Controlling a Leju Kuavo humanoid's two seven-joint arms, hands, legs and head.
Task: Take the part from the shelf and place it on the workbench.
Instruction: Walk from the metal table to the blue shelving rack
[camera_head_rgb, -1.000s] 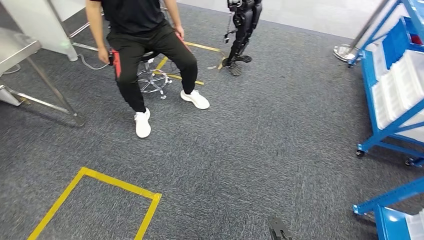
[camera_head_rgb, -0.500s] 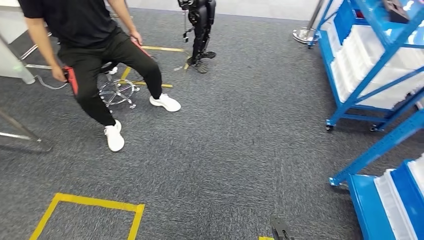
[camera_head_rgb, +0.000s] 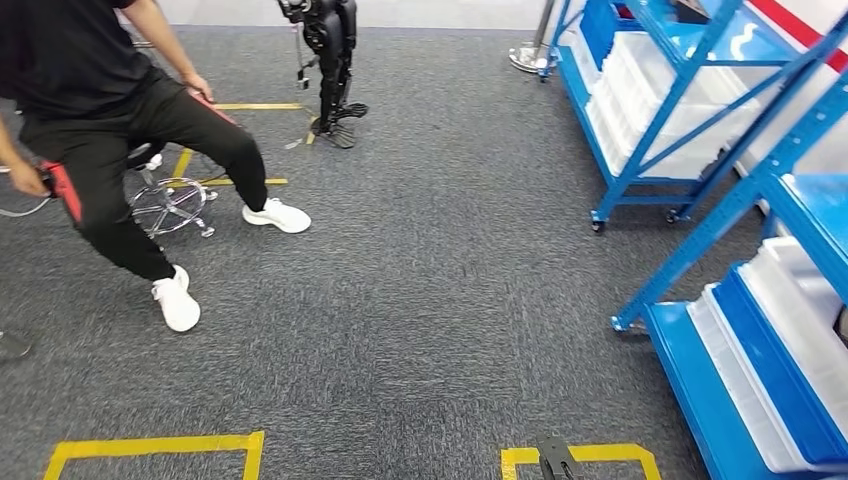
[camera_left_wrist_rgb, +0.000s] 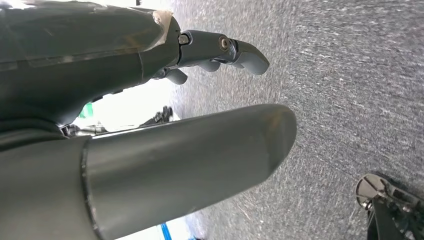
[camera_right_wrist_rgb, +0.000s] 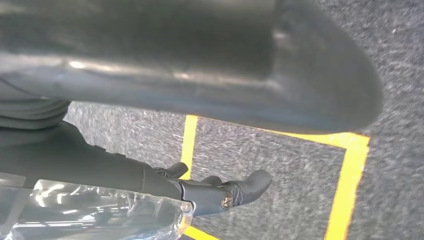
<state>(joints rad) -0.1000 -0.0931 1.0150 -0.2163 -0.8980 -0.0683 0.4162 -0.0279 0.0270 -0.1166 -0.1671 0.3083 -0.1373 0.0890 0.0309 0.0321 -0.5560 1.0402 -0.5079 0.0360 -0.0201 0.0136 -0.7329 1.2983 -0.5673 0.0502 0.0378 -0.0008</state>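
Flanking grey carpet (camera_head_rgb: 450, 300): seated person (camera_head_rgb: 110, 130), blue shelf (camera_head_rgb: 700, 120); left hand (camera_left_wrist_rgb: 150, 100), right hand (camera_right_wrist_rgb: 175, 125) spread, empty.

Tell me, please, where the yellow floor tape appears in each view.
Head view: yellow tape outlines a square at the bottom edge, right of centre; another outline lies at bottom left.
Left wrist view: not in it.
Right wrist view: the tape runs across the floor beyond the right hand.
Shared landmark: the grey carpet.
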